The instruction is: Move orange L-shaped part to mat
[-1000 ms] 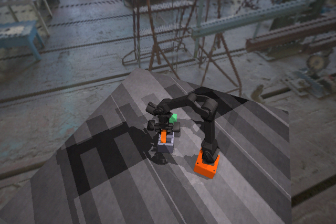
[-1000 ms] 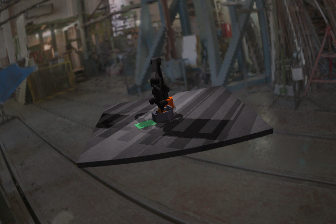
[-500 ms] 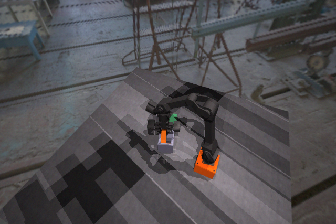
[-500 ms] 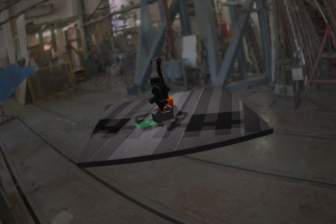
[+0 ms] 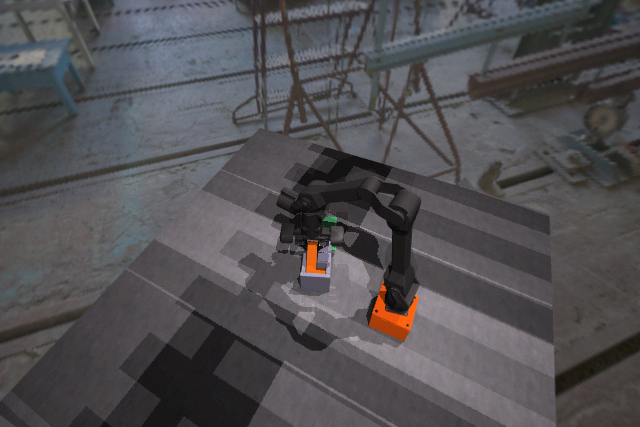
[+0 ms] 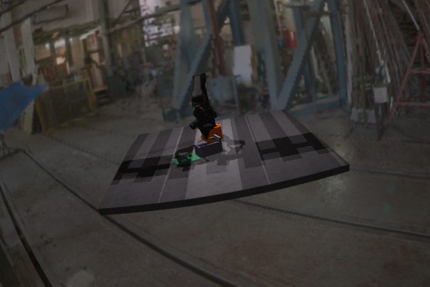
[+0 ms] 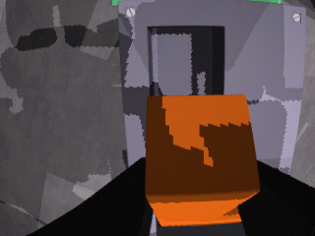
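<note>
The orange part (image 5: 311, 257) (image 6: 210, 140) (image 7: 204, 115) is tipped: its raised end is between my fingers, and its other end reaches down to the tray at the near side in the top view. My gripper (image 5: 311, 243) (image 7: 193, 167) is shut on the raised end; a black finger shows on each side of it in the wrist view. The grey tray (image 5: 314, 283) (image 6: 209, 150) (image 7: 266, 27) stands below, one end of its pocket uncovered. How deep the lower end sits is hidden in the wrist view.
The green mat (image 5: 330, 219) (image 6: 177, 161) (image 7: 125, 2) lies beside the tray, beyond the uncovered pocket end, partly hidden by the arm in the top view. The arm's orange base (image 5: 391, 321) stands to the right of the tray there. Dark shadows cross the table (image 5: 232, 277).
</note>
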Controlling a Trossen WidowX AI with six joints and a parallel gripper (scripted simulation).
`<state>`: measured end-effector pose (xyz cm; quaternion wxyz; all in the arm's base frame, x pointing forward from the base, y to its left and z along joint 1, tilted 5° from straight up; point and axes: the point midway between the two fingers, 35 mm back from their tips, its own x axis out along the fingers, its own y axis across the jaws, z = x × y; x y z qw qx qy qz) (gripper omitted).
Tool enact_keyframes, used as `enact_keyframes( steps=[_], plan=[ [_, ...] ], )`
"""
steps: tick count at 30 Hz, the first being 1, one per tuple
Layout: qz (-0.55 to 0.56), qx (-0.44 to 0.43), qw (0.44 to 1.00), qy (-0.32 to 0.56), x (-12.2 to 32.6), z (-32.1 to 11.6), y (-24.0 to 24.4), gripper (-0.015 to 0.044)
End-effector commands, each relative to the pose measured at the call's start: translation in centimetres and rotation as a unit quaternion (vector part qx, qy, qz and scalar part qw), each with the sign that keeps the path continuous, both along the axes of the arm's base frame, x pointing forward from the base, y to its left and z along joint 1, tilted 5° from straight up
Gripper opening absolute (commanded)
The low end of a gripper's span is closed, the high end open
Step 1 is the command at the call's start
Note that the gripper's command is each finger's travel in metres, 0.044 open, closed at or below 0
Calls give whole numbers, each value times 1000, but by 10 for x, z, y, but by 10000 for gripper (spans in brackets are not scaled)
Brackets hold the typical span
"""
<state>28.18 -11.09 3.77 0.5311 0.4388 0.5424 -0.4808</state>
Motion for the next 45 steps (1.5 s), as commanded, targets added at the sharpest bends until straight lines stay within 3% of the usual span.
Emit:
enact_keyframes(
  steps=[1,31,45],
  plan=[
    [-2,4,1000,-1,0,7,2,0],
    [-2,4,1000,0,3,55,3,0],
    [-2,3,1000,-1,4,57,-14,0]
  ],
)
